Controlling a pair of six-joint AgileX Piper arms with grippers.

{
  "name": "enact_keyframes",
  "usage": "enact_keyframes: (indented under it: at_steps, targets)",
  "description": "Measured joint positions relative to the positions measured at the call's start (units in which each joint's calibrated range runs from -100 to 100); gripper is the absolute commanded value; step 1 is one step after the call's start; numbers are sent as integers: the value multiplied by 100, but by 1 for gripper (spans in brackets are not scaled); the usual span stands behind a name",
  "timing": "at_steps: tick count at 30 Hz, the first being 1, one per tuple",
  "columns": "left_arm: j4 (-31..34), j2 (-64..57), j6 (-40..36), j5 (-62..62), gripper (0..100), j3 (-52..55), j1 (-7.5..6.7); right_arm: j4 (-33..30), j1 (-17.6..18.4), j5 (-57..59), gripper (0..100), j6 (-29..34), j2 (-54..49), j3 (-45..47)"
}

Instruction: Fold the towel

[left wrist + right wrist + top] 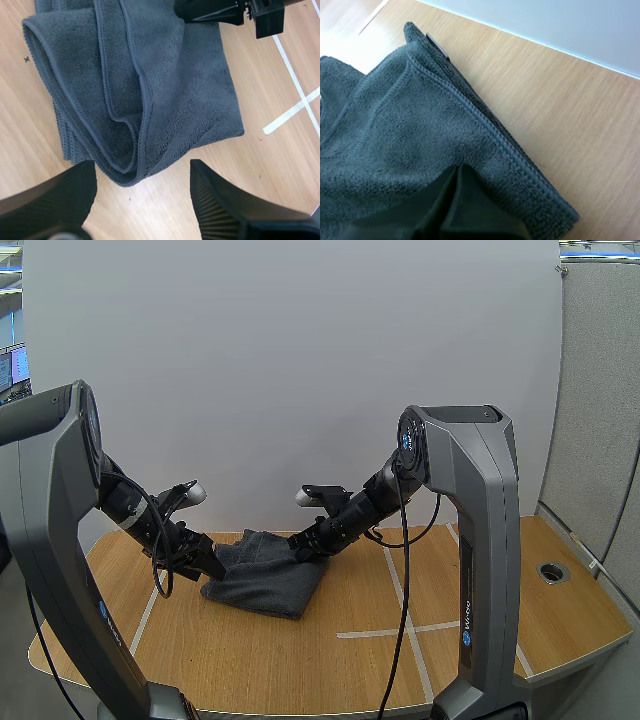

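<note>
Grey towelling, dark and thick: the towel (265, 580) lies on the wooden tabletop (450, 590), left of its middle and nearer the far edge than the near one. It is already doubled into several layers, and their hemmed edges sit staggered rather than flush. The left fingers (220, 200) stand wide open, ribbed faces turned to each other. They hover just above the towel's rounded, folded corner on the side toward the tabletop's left edge and touch nothing. The right fingers (470, 210) are closed together at the towel's opposite side, toward the far edge, with their tips sunk in the pile, apparently pinching an upper layer. The step in hand looks like completing or tidying a fold. To do it well, the left fingers should come straight down over that corner and close on every layer at once, not only the top hem, since a partial grip would let the lower layers slide out. Both arms should then lift low and together, keep the cloth lightly taut between them, and lay the held edge onto the opposite one so the hems line up. Letting go only once the cloth rests flat should keep the bundle from springing open.
</note>
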Motion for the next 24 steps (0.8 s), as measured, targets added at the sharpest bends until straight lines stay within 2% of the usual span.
enact_keyframes:
  at_steps: [2,4,5,6,13,17,18,19,21,24]
  targets:
    - [0,-22,29,0,64,0,0,0,0,0,0,0,0,0]
    - [0,-35,54,0,43,0,0,0,0,0,0,0,0,0]
    - [0,-32,66,0,19,0,0,0,0,0,0,0,-11,0]
    - [0,-32,66,0,0,0,0,0,0,0,0,0,-11,0]
    - [0,-32,139,-49,0,0,0,-268,0,-132,0,0,-315,0]
    - [0,-21,414,-922,0,0,0,-345,0,9,0,11,-659,28]
    - [0,-21,427,-1010,0,0,0,-359,0,172,0,38,-799,28]
    - [0,-21,489,-1483,0,0,0,-627,0,382,0,161,-1327,37]
    - [-10,27,529,-1877,0,0,0,-797,0,1253,0,552,-1509,68]
    - [-10,362,598,-2101,0,-164,6,-910,0,1446,0,613,-1634,245]
